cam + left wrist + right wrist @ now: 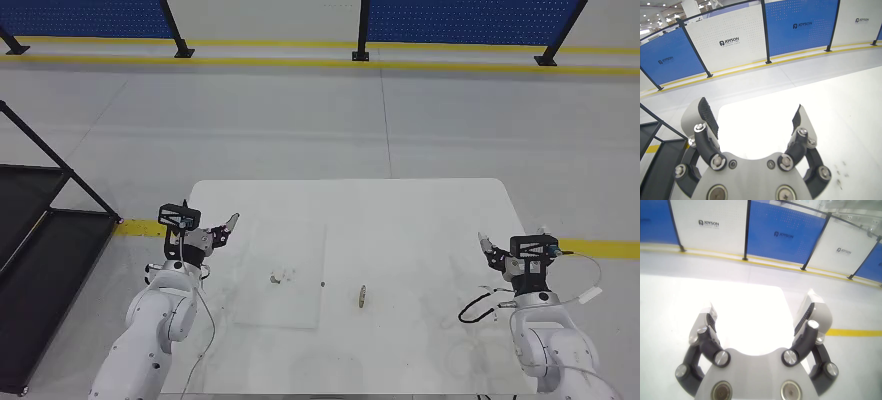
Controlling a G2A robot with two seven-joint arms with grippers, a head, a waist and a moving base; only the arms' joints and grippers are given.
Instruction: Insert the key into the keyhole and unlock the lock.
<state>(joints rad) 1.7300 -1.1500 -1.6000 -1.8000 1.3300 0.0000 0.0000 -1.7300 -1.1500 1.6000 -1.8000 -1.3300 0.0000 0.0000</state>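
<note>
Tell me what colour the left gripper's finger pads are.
The left gripper's pads are black and finely ribbed; the left wrist view shows them best.

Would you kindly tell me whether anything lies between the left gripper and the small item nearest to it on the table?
Nothing visible does. The left gripper, open, is near the left edge of the table, and only bare white surface lies between it and the small item. The other small piece lies farther right, out of the path.
</note>
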